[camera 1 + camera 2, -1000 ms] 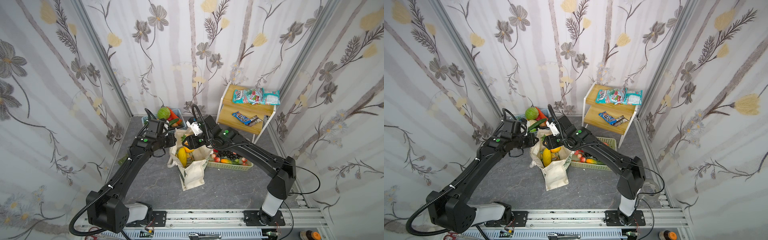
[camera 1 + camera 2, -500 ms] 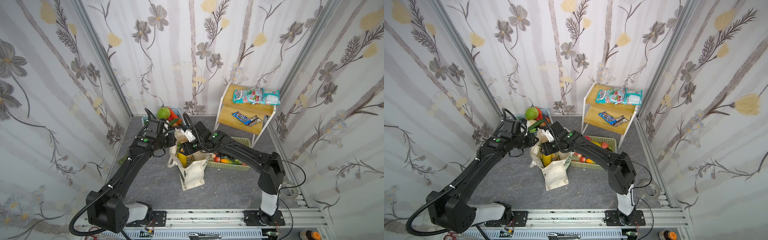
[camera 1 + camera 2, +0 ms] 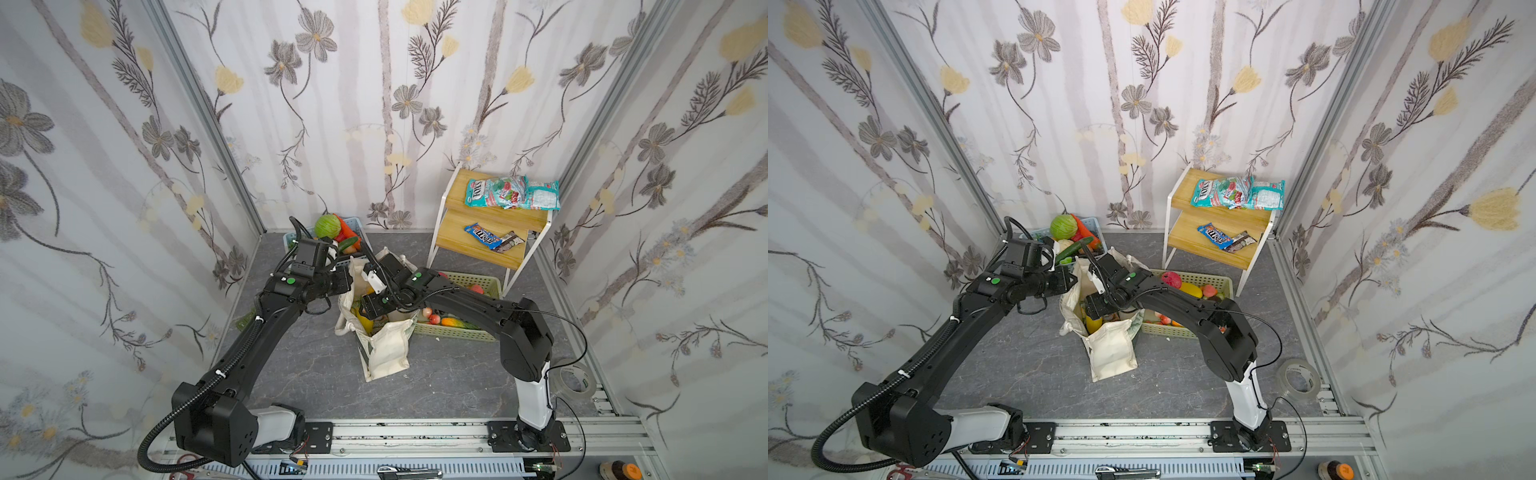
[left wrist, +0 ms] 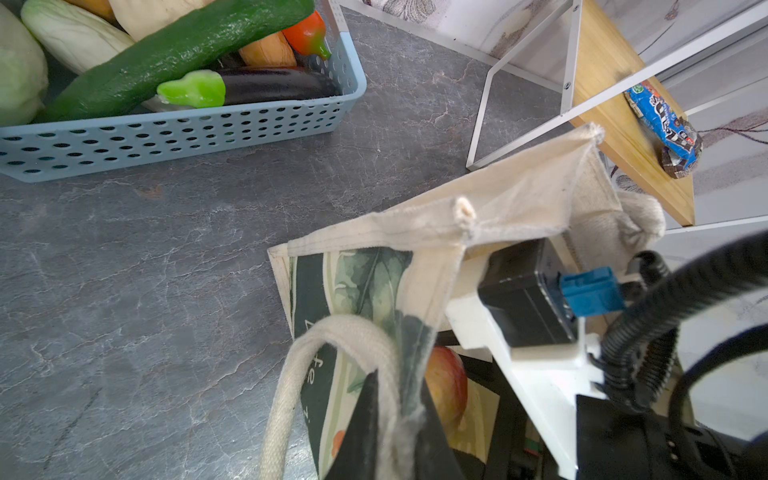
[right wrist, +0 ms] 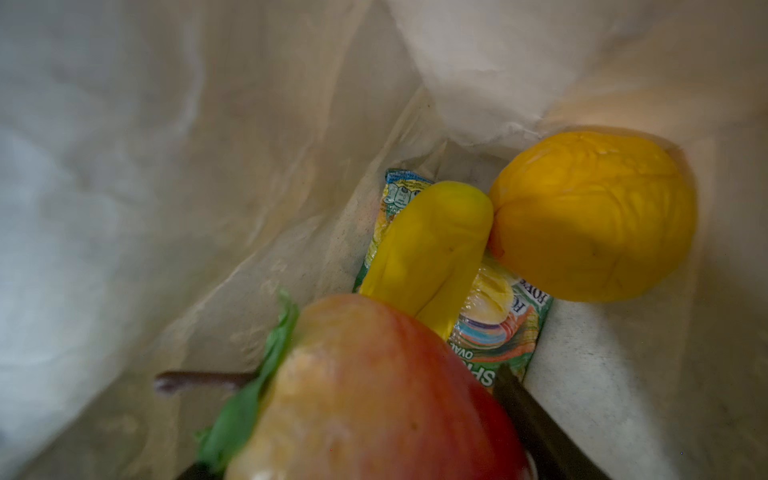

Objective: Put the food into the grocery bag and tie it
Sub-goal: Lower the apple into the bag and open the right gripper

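Observation:
The cream grocery bag (image 3: 386,345) (image 3: 1113,349) stands open on the grey floor. My left gripper (image 3: 347,282) (image 4: 399,399) is shut on its rim beside a rope handle (image 4: 291,395) and holds the mouth open. My right gripper (image 3: 370,309) (image 5: 374,415) reaches down inside the bag, opening around a red-and-yellow apple (image 5: 374,395). On the bag's bottom lie a round orange (image 5: 594,216), a yellow oblong fruit (image 5: 432,245) and the green-and-yellow snack packet (image 5: 494,328) under them. A pale white-green vegetable (image 4: 70,37) lies in the blue basket.
The blue basket (image 4: 166,137) of vegetables stands behind the bag. A pale green basket (image 3: 465,332) of fruit sits to its right under my right arm. A wooden shelf (image 3: 494,216) holds teal sweet packets (image 3: 511,193) and a blue chocolate packet (image 3: 482,235). A tape roll (image 3: 575,378) lies front right.
My right gripper has come from above the bag's far side down into its mouth with the apple. The left arm has kept still, holding the rim.

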Available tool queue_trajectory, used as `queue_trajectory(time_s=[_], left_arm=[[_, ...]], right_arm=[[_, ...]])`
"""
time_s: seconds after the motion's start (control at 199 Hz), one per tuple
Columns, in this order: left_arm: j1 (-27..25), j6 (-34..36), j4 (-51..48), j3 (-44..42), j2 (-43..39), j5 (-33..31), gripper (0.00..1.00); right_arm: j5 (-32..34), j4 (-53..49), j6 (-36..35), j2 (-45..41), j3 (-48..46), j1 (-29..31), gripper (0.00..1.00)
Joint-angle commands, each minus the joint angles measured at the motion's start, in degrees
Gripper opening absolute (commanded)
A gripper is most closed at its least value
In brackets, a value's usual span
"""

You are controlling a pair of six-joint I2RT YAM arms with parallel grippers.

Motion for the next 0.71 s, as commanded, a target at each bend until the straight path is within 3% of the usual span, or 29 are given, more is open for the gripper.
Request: queue_trajectory(time_s=[0.0, 0.346, 0.406, 0.702], left_arm=[[0.0, -0.2, 0.4, 0.2, -0.5, 0.2, 0.0], [0.0, 0.1, -0.3, 1.1, -0.1, -0.1, 0.0], [0.0, 0.1, -0.3, 1.2, 0.0, -0.1, 0.0], [-0.1, 0.2, -0.9, 2.1, 0.5, -0.5, 0.0]], right_arm=[[0.7, 2.1, 0.6, 0.9, -0.4, 0.1, 0.75], [0.0, 3.8, -0.6, -3.4, -3.3, 0.0, 0.86], [-0.7, 3.7, -1.2, -4.9, -3.8, 0.0, 0.99], [0.2, 3.6, -1.7, -14.3, -5.6, -1.3, 0.97]])
